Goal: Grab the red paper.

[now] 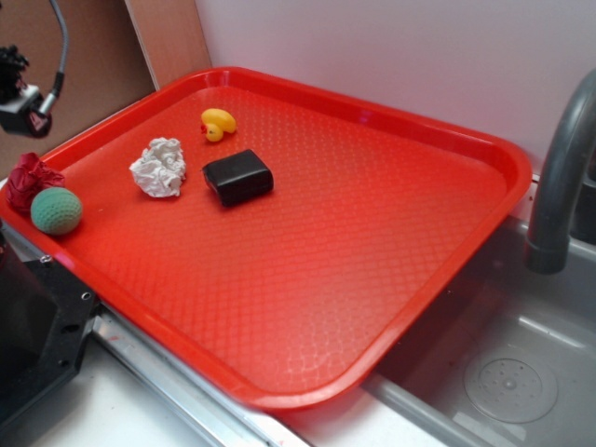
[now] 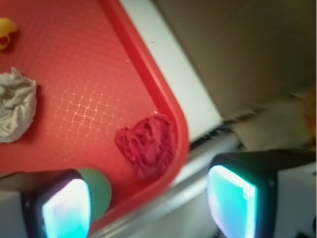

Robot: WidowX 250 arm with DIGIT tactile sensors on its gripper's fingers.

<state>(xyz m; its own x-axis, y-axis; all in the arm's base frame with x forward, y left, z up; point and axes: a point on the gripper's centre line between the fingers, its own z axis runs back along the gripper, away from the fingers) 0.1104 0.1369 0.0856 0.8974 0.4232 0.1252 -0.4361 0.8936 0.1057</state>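
Note:
The red paper [image 1: 31, 177] is a dark red wrinkly wad in the left corner of the big red tray [image 1: 307, 233], touching the green ball [image 1: 56, 210]. In the wrist view the red paper [image 2: 147, 145] lies against the tray's curved rim [image 2: 174, 106], with the green ball [image 2: 101, 191] beside it. My gripper [image 2: 148, 208] is open and empty; its two glowing pads [image 2: 67, 208] stand wide apart above the tray corner, the paper a little ahead of the gap. In the exterior view only part of the arm shows at the top left.
A white paper wad [image 1: 160, 168] [image 2: 16, 105], a yellow rubber duck [image 1: 218, 124] [image 2: 6, 30] and a black block [image 1: 238, 177] lie on the tray. A grey faucet [image 1: 559, 177] and a sink [image 1: 503, 372] are to the right. A metal edge [image 2: 208, 163] runs outside the tray corner.

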